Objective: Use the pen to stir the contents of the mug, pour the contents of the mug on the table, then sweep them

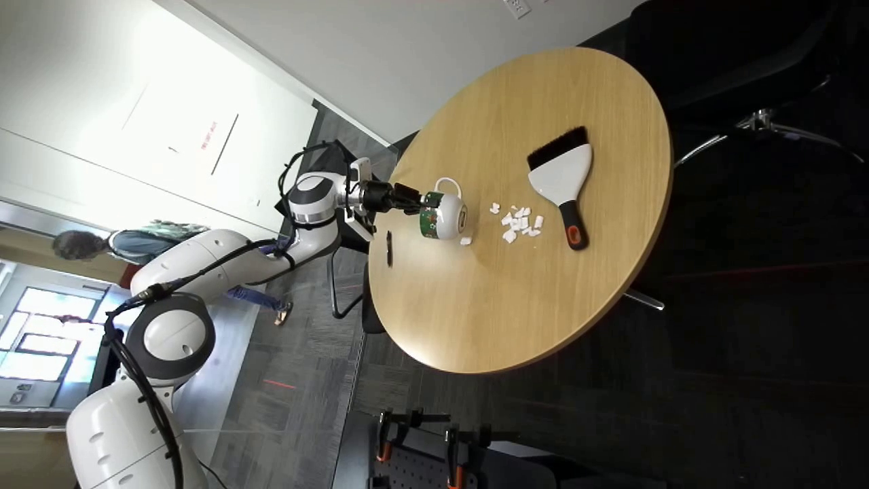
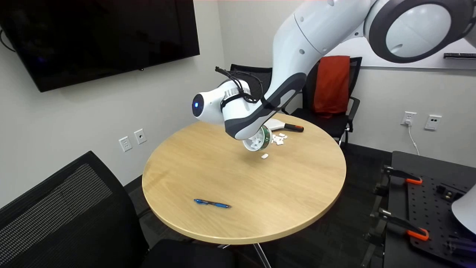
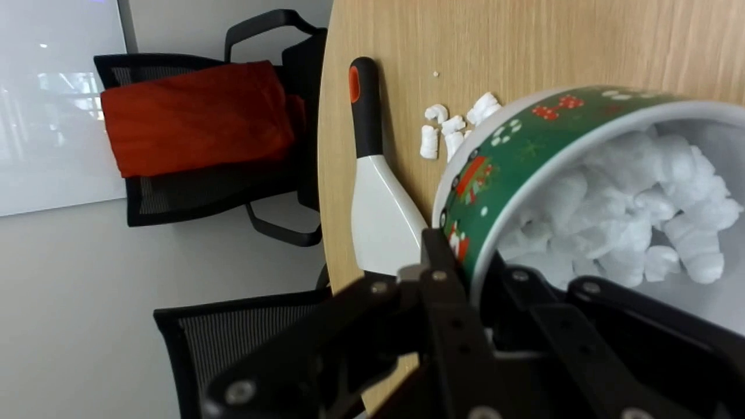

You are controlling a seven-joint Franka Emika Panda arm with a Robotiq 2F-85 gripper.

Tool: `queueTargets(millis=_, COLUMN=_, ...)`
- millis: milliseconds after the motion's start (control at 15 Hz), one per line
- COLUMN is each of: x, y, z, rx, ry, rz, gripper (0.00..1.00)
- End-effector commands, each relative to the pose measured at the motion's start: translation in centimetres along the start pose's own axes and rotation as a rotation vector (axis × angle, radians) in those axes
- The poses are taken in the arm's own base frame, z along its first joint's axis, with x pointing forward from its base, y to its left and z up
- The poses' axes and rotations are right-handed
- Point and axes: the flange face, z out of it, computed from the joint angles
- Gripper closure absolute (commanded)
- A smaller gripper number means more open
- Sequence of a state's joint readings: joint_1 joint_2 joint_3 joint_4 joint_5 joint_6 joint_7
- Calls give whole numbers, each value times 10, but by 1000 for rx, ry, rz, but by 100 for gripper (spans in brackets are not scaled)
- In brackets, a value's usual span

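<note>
One round table (image 2: 171,175); past it, in an exterior view, a black chair (image 2: 329,126) w/ red cloth (image 2: 332,87) on it. Brush (image 1: 569,178) lies on the table. My gripper (image 3: 470,256) clamps the mug (image 1: 445,217) by its rim, over the table, contact w/ it unclear; mug axis far off upright, mouth my way, base twd brush. Pen (image 2: 212,203) near table edge. White bits (image 1: 521,222) btwn mug & brush hndl, more inside mug.
</note>
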State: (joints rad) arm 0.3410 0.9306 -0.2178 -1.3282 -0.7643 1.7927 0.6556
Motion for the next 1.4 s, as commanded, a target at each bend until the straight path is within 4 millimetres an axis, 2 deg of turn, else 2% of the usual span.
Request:
queueTargets(millis=0, x=2, y=-1, z=1, rx=0, ry=-2, rz=3, gripper=87)
queueTargets(millis=67, x=3, y=0, z=1, rx=0, ry=-1, rz=5, gripper=87)
queueTargets(millis=133, x=3, y=1, z=0, rx=0, ry=-1, rz=6, gripper=97)
queueTargets(millis=533, x=-10, y=-9, z=-23, rx=-288, ry=95, rz=-4, gripper=97)
queueTargets(millis=867, x=-20, y=-30, z=-45, rx=-522, ry=180, rz=-66, gripper=97)
queueTargets(millis=1067, x=-25, y=-49, z=-45, rx=-659, ry=224, rz=-109, gripper=97)
queueTargets(millis=1333, x=-29, y=-71, z=-31, rx=-833, ry=275, rz=-144, gripper=97)
